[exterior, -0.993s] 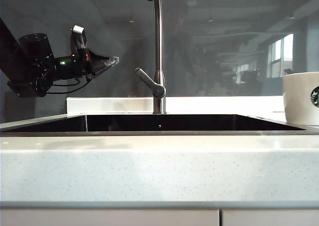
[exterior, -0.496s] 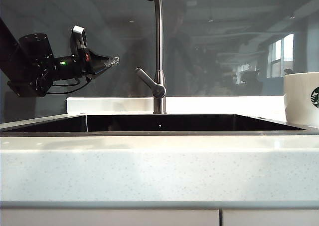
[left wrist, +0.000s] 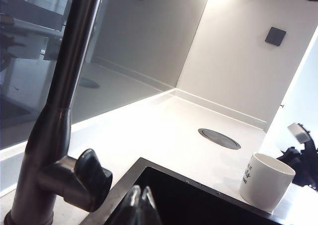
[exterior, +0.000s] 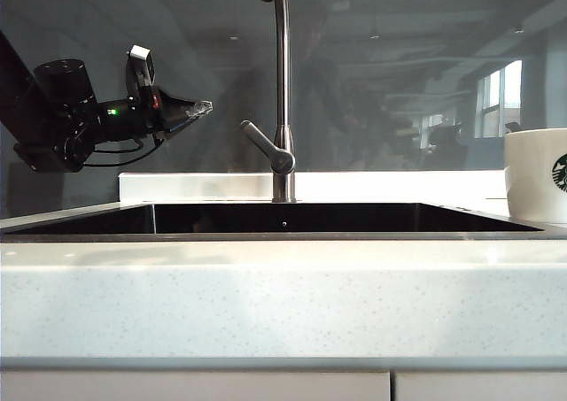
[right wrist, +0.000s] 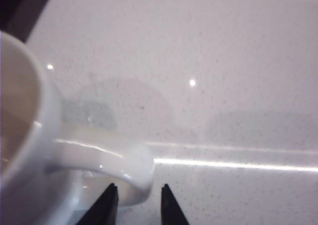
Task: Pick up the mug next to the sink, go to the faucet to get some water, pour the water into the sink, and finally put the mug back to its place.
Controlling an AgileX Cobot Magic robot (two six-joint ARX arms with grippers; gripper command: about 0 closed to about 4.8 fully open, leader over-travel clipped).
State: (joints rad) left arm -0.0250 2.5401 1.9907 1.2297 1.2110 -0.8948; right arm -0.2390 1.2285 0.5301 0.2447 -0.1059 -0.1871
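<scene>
**White mug parked by the sink's right edge**

Pale speckled stone forms the counter [exterior: 283, 304], its front edge running across the exterior view. Set into it, the black sink [exterior: 283, 218] spans most of the width. The brushed-steel gooseneck faucet [exterior: 282, 91] rises from the counter's back edge behind the basin, lever angled left. The Starbucks mug [exterior: 537, 174] stands upright on the counter past the sink's right edge. The left gripper [exterior: 197, 109] hangs above the sink's left end, jaws closed on a thin clear item. The right gripper [right wrist: 137, 202] sits at the mug's handle [right wrist: 112, 164], jaws parted, fingertips flanking the loop's end.
</scene>
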